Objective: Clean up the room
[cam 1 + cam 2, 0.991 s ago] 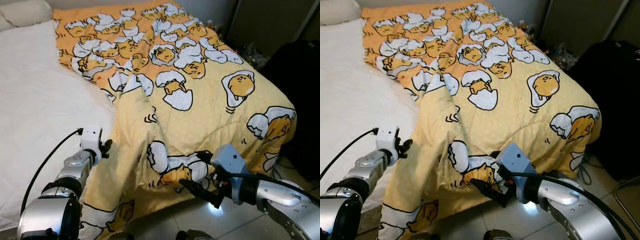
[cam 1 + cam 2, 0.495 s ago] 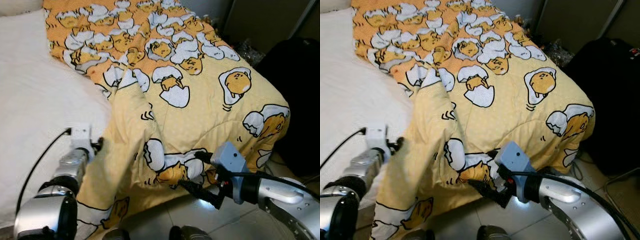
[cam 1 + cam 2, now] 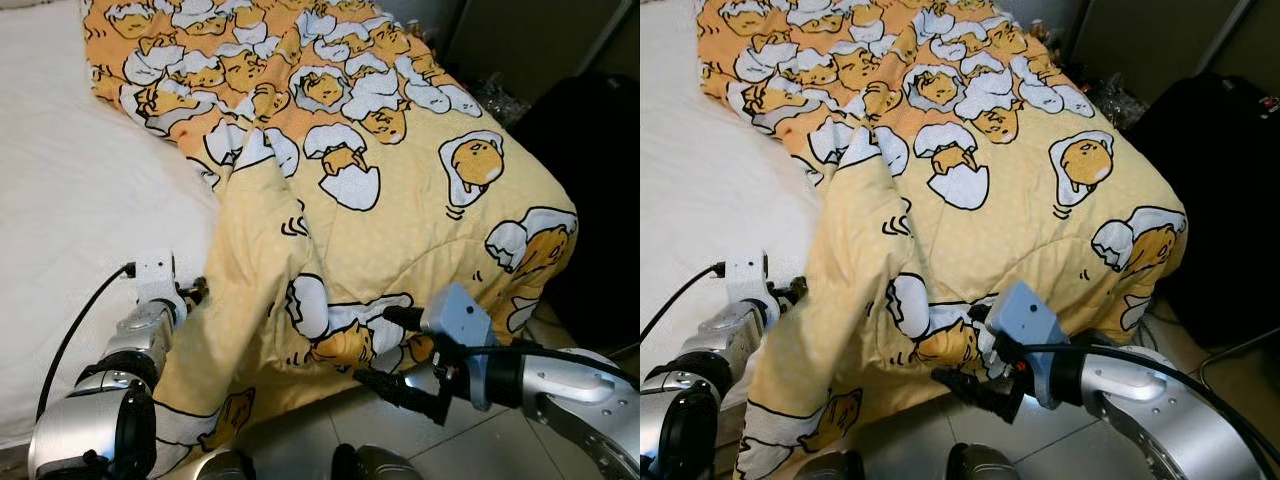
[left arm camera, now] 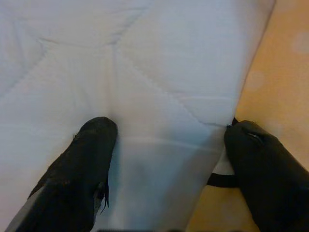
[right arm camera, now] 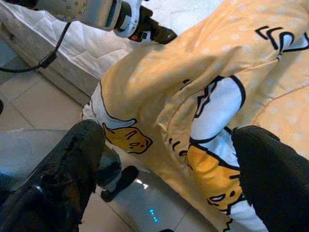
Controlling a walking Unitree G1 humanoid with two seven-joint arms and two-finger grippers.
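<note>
Now: both grippers reach for the blanket's hanging end to straighten the bed.

Yellow egg-print blanket (image 3: 400, 200) lies rumpled across the foot and one side of the bed, its end drooping toward the tiled floor (image 3: 1060, 450) beside bare white mattress (image 3: 70, 230). Left gripper (image 4: 164, 145), fingers spread, straddles the blanket's edge against the mattress; right gripper (image 3: 390, 350), also spread, hovers just at the drooping fold. Judging by this, the grasp is not yet made; next, both must close on fabric, then lift and pull it flat.
</note>
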